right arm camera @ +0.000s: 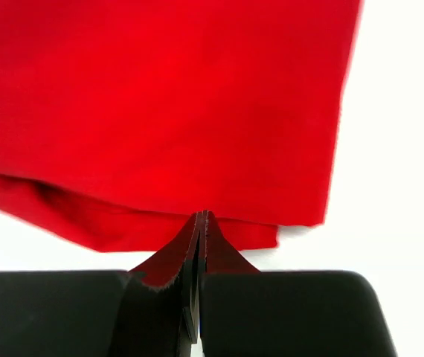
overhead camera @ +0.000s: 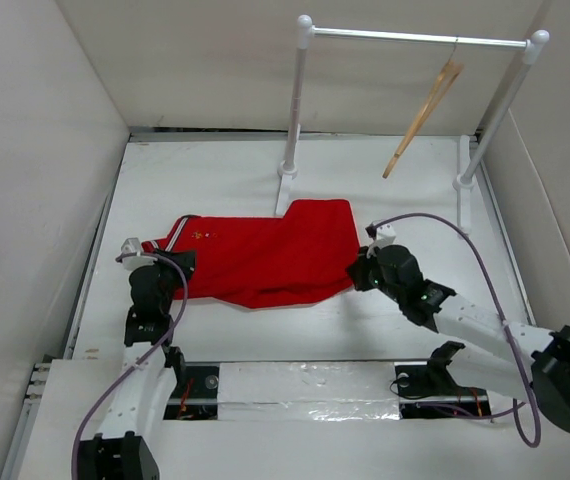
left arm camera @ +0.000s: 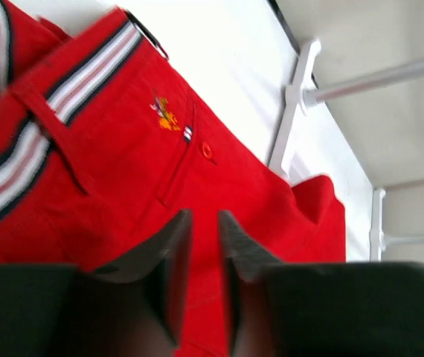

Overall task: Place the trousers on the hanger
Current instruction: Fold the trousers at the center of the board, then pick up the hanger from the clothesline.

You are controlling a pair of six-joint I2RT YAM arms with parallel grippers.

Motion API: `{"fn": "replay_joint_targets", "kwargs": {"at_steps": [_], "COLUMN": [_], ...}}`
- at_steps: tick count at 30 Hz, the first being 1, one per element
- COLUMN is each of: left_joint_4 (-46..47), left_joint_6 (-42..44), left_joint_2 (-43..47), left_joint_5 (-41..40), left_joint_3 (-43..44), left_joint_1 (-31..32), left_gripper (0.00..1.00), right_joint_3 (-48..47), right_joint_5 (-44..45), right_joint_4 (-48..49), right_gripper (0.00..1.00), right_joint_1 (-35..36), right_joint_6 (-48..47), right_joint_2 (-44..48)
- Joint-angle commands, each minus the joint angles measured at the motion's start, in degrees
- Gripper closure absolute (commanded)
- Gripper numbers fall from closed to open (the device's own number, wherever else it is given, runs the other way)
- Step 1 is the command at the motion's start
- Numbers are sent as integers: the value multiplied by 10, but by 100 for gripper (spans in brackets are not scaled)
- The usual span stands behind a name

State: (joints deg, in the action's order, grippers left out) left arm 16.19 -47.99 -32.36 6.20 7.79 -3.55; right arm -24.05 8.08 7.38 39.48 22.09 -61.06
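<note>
- White rail (overhead camera: 415, 38) carried hanger (overhead camera: 425, 115), well behind trousers (overhead camera: 265, 255); open table (overhead camera: 215, 170) between.
- My left hand (left arm camera: 204, 219) was barely parted, holding nothing; right hand (right arm camera: 201, 216) closed at hem.

Flat red trousers (overhead camera: 265, 260), dangling wooden hanger (overhead camera: 425, 112)

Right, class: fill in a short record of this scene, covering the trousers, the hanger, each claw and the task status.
Trousers: red, folded, lying flat on the white table
Hanger: wooden, bare, hanging tilted from the white rail
Left claw: over the waistband end, fingers nearly closed; grip unclear
Right claw: shut at the trousers' edge
Status: trousers not yet on the hanger
</note>
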Motion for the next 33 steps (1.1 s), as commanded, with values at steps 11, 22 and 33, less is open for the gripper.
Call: {"fn": "replay_joint_targets", "kwargs": {"at_steps": [11, 22, 33], "left_joint_4": [165, 192, 209], "left_joint_6": [51, 154, 254], "left_joint_2": [-156, -314, -325], "left_joint_5": [111, -47, -78], "left_joint_3": [77, 209, 236], "left_joint_1": [113, 368, 489], "left_gripper": [100, 100, 100], "right_joint_3": [-94, -58, -434], "right_joint_5": [-12, 66, 136], "right_joint_4": [105, -39, -184], "right_gripper": [100, 100, 100], "right_joint_1": [-51, 2, -147], "right_joint_6": [-28, 3, -179], "right_joint_2": [-182, 98, 38]}}
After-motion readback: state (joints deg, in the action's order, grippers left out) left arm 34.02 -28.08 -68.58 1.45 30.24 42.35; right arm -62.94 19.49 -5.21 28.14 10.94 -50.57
